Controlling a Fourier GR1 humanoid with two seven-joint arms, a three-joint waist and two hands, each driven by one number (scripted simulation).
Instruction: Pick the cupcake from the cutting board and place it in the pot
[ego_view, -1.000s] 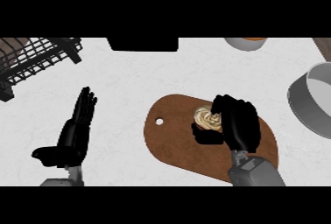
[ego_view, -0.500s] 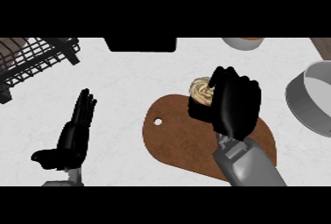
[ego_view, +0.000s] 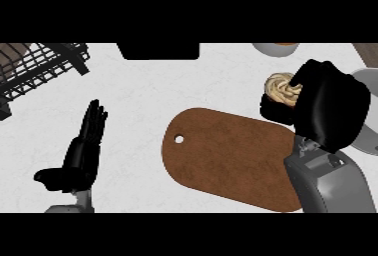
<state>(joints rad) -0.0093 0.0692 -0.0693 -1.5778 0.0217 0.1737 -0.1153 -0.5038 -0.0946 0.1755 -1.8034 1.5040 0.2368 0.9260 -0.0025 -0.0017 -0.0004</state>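
The cupcake (ego_view: 281, 88), with its cream swirl showing, is held up off the brown cutting board (ego_view: 221, 160) in my right hand (ego_view: 331, 107), whose fingers curl round it. That hand is above the board's far right corner, close to the grey pot (ego_view: 368, 107) at the right edge, which it largely hides. The board carries nothing. My left hand (ego_view: 81, 150) rests open on the counter at the lower left, fingers pointing away.
A black wire rack (ego_view: 44, 67) stands at the far left. A dark block (ego_view: 159, 50) sits at the back centre, and a bowl (ego_view: 275, 48) shows at the back right.
My right hand has lifted the cupcake off the board and carried it up and to the right, toward the pot. The left hand has not moved.
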